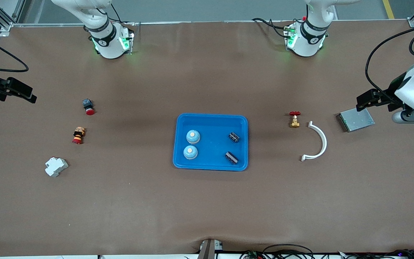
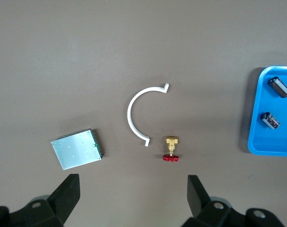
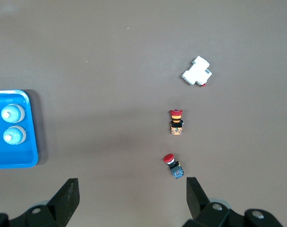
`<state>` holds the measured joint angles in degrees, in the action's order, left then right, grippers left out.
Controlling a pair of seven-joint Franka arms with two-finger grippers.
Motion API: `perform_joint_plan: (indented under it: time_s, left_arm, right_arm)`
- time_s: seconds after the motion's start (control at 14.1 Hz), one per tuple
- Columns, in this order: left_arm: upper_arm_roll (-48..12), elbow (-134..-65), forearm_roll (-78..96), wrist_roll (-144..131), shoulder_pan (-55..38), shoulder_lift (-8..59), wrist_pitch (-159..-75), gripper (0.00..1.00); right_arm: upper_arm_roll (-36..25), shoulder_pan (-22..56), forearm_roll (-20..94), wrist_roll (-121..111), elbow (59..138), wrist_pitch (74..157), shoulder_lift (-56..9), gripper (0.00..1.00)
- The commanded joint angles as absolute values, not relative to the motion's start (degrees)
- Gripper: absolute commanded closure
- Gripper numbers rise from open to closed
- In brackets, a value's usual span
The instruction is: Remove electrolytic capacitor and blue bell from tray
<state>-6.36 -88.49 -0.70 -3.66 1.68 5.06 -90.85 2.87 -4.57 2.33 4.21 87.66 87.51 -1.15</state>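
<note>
Our right pincer (image 3: pixel 129 198) hangs wide and empty over the table (image 1: pixel 207 208) near two red buttons. In the middle sits the tray (image 1: pixel 210 122), with two blue bells (image 1: pixel 193 136) and two capacitors (image 1: pixel 234 136) inside. Our left pincer (image 2: pixel 131 196) hangs wide and empty too. Nothing is out yet. Next, we must reach into the tray.

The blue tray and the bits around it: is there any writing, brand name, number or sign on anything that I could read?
None can be read.
Bright blue shallow plastic tray: no markings show.
Two dark cylindrical capacitors in it: pale print on the sleeves, too small to read.
White arm bases: a small round black emblem on each collar, no legible words.
Flat grey metal box: no legible label.
</note>
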Motion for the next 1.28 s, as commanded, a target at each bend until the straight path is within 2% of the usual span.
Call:
perform_joint_plan:
  time_s: [0.0,1.21]
  left_arm:
    - [-6.68,-86.75,-0.53,-3.87,1.93,5.89,-89.47,0.0]
    - [-6.77,-86.75,-0.35,-3.87,2.02,5.89,-89.47,0.0]
  right_arm:
    - [3.52,-5.8,3.6,3.25,87.89,86.49,-0.26,0.0]
    - [3.52,-5.89,3.6,3.87,87.98,86.13,-0.26,0.0]
